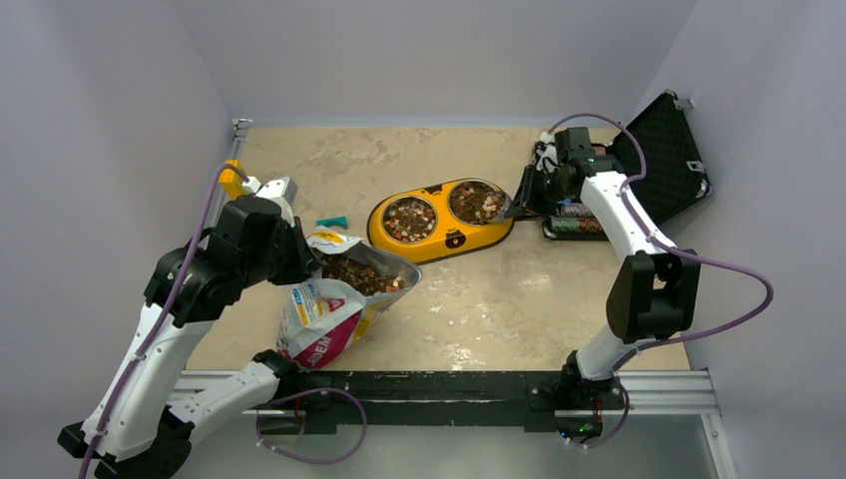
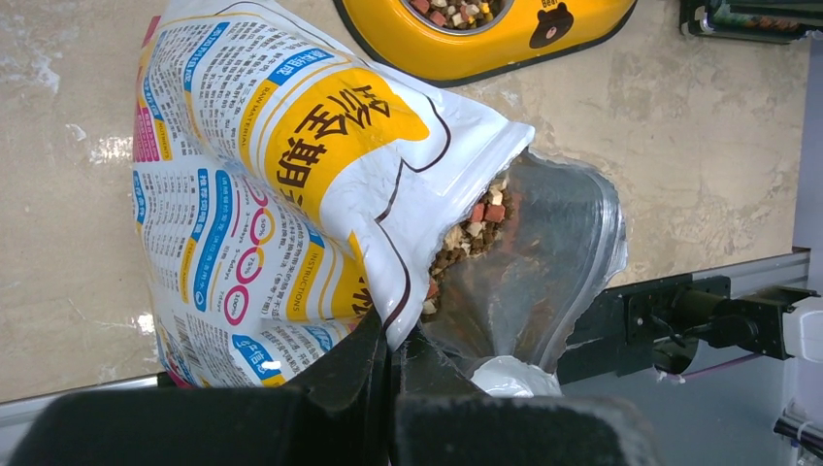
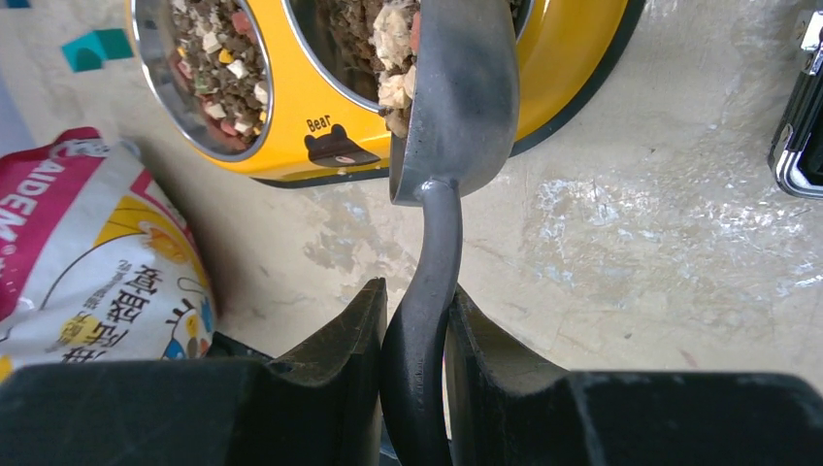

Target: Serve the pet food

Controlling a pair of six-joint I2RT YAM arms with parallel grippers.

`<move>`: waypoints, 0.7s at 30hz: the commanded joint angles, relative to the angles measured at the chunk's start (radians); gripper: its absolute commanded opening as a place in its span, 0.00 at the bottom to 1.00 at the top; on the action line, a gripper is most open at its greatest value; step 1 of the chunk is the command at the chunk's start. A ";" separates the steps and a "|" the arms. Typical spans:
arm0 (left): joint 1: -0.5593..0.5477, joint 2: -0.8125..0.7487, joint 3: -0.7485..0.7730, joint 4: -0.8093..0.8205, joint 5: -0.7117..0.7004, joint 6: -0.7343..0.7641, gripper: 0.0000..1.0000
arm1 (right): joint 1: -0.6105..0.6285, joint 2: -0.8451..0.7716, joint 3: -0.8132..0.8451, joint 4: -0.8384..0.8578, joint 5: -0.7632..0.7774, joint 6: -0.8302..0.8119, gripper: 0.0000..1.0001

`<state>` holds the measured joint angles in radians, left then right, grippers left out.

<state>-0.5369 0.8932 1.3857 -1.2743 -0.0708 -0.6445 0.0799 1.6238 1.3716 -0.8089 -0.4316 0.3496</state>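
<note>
An open pet food bag (image 1: pixel 334 299) lies on the table with brown kibble (image 1: pixel 361 274) showing in its mouth; the kibble also shows in the left wrist view (image 2: pixel 473 238). My left gripper (image 2: pixel 396 335) is shut on the bag's (image 2: pixel 291 175) top edge. A yellow double bowl (image 1: pixel 439 222) holds kibble in both cups. My right gripper (image 3: pixel 417 301) is shut on the handle of a metal scoop (image 3: pixel 456 97), whose tilted bowl hangs over the right cup (image 1: pixel 478 203). In the right wrist view kibble (image 3: pixel 393 58) lies by the scoop.
An open black case (image 1: pixel 666 158) with rows of chips (image 1: pixel 577 224) stands at the back right, behind the right arm. A small teal piece (image 1: pixel 332 222) and a yellow-and-white object (image 1: pixel 249 185) lie at the back left. A black rail (image 1: pixel 439 389) runs along the near edge.
</note>
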 commanded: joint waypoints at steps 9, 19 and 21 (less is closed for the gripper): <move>0.005 -0.056 -0.014 0.041 0.024 -0.020 0.00 | 0.188 0.106 0.292 -0.282 0.350 -0.015 0.00; 0.005 -0.070 -0.026 0.041 0.030 -0.024 0.00 | 0.244 0.179 0.414 -0.341 0.402 -0.007 0.00; 0.005 -0.073 -0.032 0.042 0.032 -0.026 0.00 | 0.248 0.189 0.430 -0.343 0.411 -0.010 0.00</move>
<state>-0.5369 0.8547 1.3552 -1.2545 -0.0597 -0.6621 0.3187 1.8042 1.7378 -1.1107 -0.0673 0.3408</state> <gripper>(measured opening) 0.018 0.269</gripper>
